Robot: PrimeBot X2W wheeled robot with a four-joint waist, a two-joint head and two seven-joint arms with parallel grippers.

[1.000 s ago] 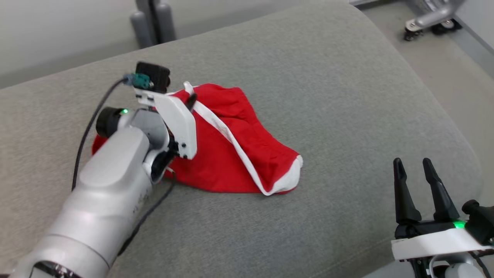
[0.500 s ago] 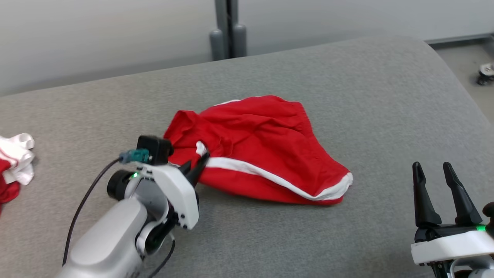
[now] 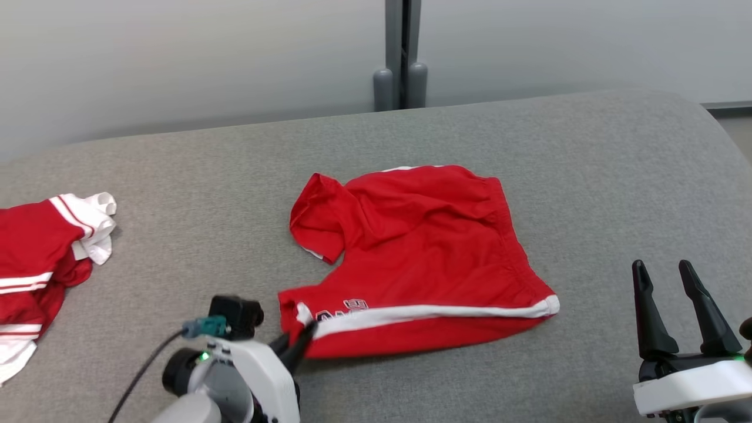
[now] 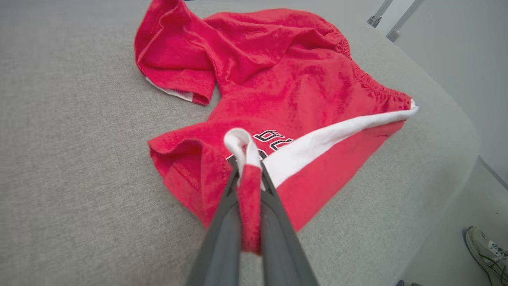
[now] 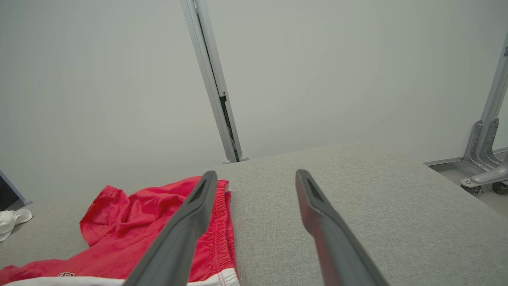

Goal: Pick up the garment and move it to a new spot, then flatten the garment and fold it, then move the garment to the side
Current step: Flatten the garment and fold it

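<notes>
Now the left gripper [image 4: 248,174] is clamped on the near hem of the red cotton shorts with a white side stripe [image 3: 423,247], spread mid-surface on the grey fabric cushion [image 3: 176,176] (one leg crumpled); the right gripper [image 3: 670,294] hovers splayed and empty, well apart.

Red garment [image 3: 423,247] with white stripe, on grey cushion [image 3: 587,176]

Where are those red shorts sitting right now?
In the head view the red shorts lie in the middle of the grey cushion, their near left corner pinched by the left tool; another red-and-white garment lies farther left.
</notes>
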